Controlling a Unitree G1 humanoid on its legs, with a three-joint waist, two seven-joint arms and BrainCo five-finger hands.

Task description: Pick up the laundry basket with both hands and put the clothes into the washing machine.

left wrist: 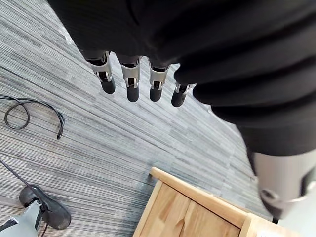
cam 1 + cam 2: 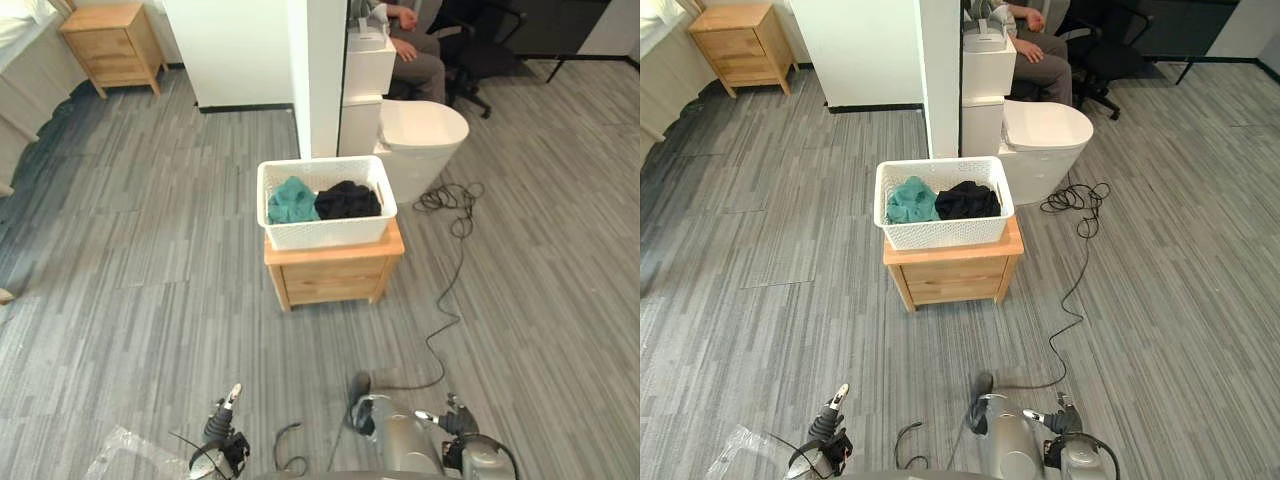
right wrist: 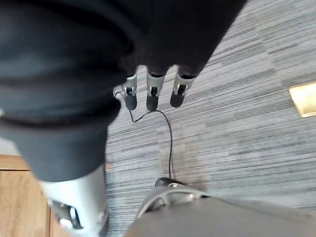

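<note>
A white perforated laundry basket [image 2: 325, 232] stands on a low wooden bedside cabinet [image 2: 335, 275] in the middle of the floor, some way ahead of me. Inside it lie a teal garment [image 2: 292, 202] on the left and a black garment [image 2: 347, 200] on the right. My left hand [image 1: 129, 79] hangs over the grey floor with relaxed, straight fingers and nothing in it; a corner of a wooden cabinet [image 1: 197, 212] shows past it. My right hand [image 3: 152, 91] hangs the same way, open and holding nothing, over the striped floor.
Behind the basket rise a white pillar [image 2: 318, 70] and a white toilet-shaped fixture [image 2: 420, 135]. A person sits on a black office chair [image 2: 415, 50] at the back. Another wooden cabinet [image 2: 110, 40] stands far left. Clear plastic [image 2: 125, 450] lies on the floor near my left side.
</note>
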